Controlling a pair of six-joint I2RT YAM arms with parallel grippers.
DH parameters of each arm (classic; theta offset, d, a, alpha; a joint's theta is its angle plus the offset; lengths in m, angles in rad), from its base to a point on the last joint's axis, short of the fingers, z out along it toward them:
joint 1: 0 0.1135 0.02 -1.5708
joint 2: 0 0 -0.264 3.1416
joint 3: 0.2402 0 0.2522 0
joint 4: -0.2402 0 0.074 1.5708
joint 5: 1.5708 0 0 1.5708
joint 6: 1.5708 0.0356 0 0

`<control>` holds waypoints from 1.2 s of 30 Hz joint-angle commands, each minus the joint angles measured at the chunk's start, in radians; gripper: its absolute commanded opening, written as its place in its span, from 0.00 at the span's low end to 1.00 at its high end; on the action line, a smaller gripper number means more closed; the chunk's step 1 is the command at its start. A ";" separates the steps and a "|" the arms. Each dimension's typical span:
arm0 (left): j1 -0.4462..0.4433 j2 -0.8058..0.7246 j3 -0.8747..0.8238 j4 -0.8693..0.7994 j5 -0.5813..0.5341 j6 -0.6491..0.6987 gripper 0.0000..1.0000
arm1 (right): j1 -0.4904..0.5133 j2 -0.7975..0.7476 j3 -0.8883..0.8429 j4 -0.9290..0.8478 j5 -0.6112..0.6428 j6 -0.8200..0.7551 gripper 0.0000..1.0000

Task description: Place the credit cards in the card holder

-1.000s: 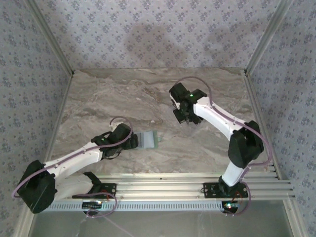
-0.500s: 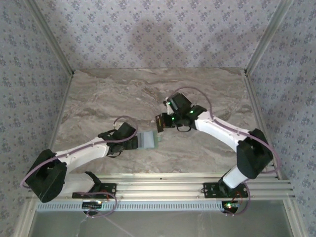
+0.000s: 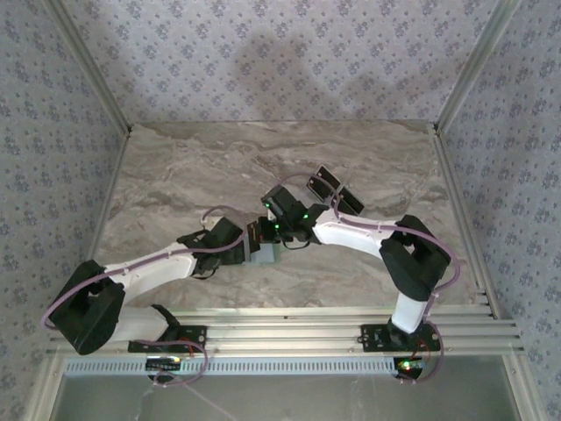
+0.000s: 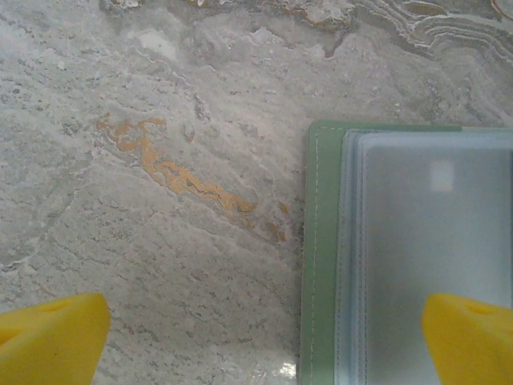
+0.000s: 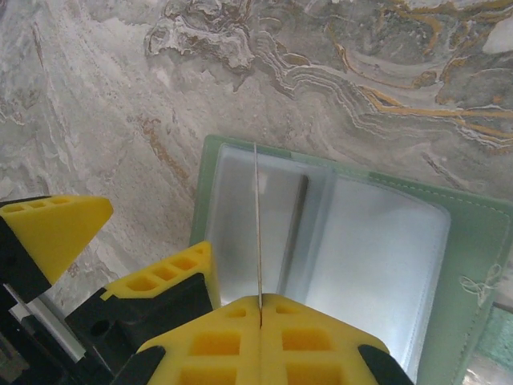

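We pinch a card [image 5: 258, 208] edge-on in the right gripper [image 5: 260, 309], just above the open card holder [image 5: 473, 233]; the left gripper [image 4: 260, 329] gapes alongside.

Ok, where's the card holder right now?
Top view: the card holder lies open on the table just left of centre, at the open left gripper and directly under the right gripper, which pinches a credit card edge-on above it.

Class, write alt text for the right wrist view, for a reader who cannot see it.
The right gripper, shut on a thin credit card seen edge-on, holds it upright over the open green card holder with clear pockets, which lies flat on a marbled grey table.
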 commanded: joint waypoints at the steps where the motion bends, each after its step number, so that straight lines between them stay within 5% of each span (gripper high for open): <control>1: 0.007 -0.006 -0.017 0.008 -0.030 -0.014 1.00 | 0.015 0.015 -0.014 0.040 0.031 0.040 0.00; 36: 0.021 0.079 -0.002 0.038 -0.026 -0.007 1.00 | -0.007 0.015 -0.167 0.078 0.064 0.057 0.00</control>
